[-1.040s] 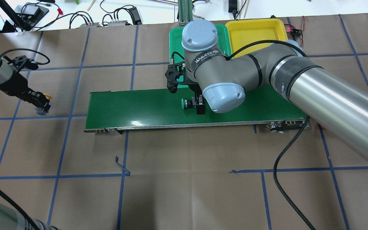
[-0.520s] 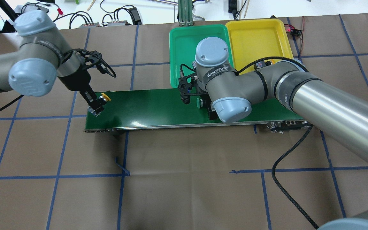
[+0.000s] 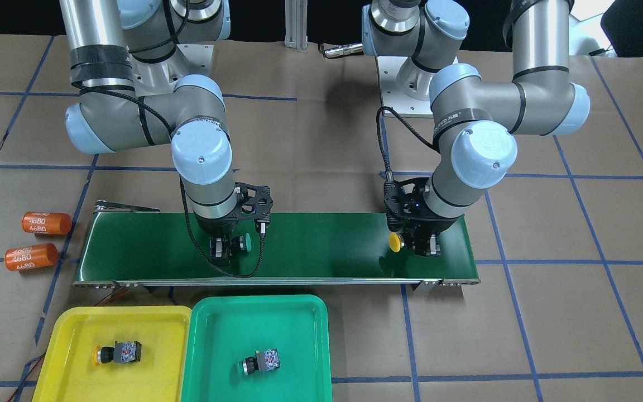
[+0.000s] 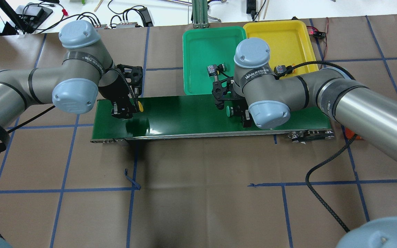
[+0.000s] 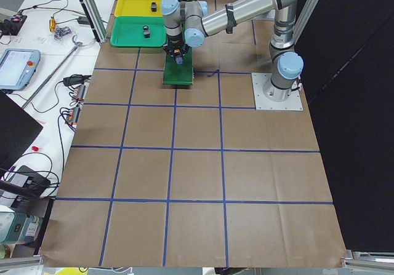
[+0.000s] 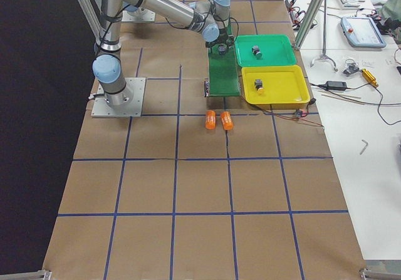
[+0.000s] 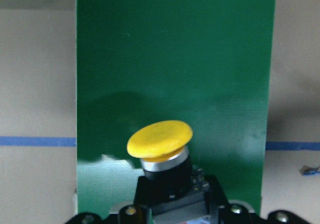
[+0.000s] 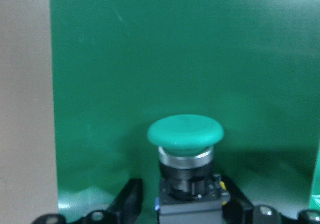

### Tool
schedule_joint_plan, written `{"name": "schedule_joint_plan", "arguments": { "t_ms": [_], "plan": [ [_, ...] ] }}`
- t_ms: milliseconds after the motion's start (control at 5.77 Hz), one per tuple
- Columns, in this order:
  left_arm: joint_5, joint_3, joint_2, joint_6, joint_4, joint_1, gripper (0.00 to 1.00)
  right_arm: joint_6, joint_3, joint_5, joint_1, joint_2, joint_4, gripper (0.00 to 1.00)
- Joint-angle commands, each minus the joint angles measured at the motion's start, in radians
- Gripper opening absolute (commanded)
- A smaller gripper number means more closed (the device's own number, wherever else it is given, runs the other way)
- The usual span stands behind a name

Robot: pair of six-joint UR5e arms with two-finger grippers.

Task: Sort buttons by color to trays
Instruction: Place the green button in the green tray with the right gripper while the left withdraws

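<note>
My left gripper point(image 4: 126, 110) is shut on a yellow-capped button point(image 4: 138, 107) and holds it just above the left part of the belt; the cap shows in the left wrist view point(image 7: 160, 139). My right gripper point(image 4: 240, 115) is closing on a green-capped button point(image 4: 228, 111) low over the belt's right part; its cap shows in the right wrist view point(image 8: 186, 134). The green tray point(image 4: 195, 38) holds one green button point(image 4: 215, 69). The yellow tray point(image 4: 274, 27) holds one yellow button point(image 4: 281, 69). Both trays lie just beyond the belt.
The long dark-green conveyor belt point(image 4: 184, 115) lies across the middle of the table. Two orange cylinders marked 4680 point(image 3: 46, 223) point(image 3: 31, 257) lie off the belt's end on my right. A black cable point(image 4: 319, 193) trails over the paper near the right arm.
My left arm has swung right, bringing the yellow button from beside the table's left onto the belt's left part. My right arm has followed the green button rightward along the belt.
</note>
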Motion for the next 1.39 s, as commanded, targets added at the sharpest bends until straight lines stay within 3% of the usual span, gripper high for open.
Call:
{"name": "schedule_joint_plan", "arguments": {
  "t_ms": [0,173,520,866,1040,1213],
  "plan": [
    [0.011,-0.006,-0.015,-0.01,0.019,-0.079,0.63,-0.037,-0.016,0.001,-0.048,-0.04,-0.002,0.13],
    [0.014,-0.006,-0.014,-0.032,0.022,-0.08,0.96,-0.071,-0.075,0.001,-0.068,-0.052,0.002,0.13],
    [0.016,0.025,0.052,-0.308,-0.006,-0.083,0.98,-0.103,-0.268,0.006,-0.065,0.042,-0.002,0.14],
    [0.018,0.04,0.193,-0.769,-0.168,-0.081,0.97,-0.099,-0.588,0.012,-0.06,0.307,-0.001,0.17],
    [0.018,0.042,0.242,-0.972,-0.202,-0.081,0.97,-0.097,-0.686,0.016,-0.056,0.396,-0.004,0.17],
    [0.015,0.054,0.282,-1.151,-0.257,-0.081,0.97,-0.037,-0.7,0.071,-0.039,0.429,0.001,0.29]
  ]
}}
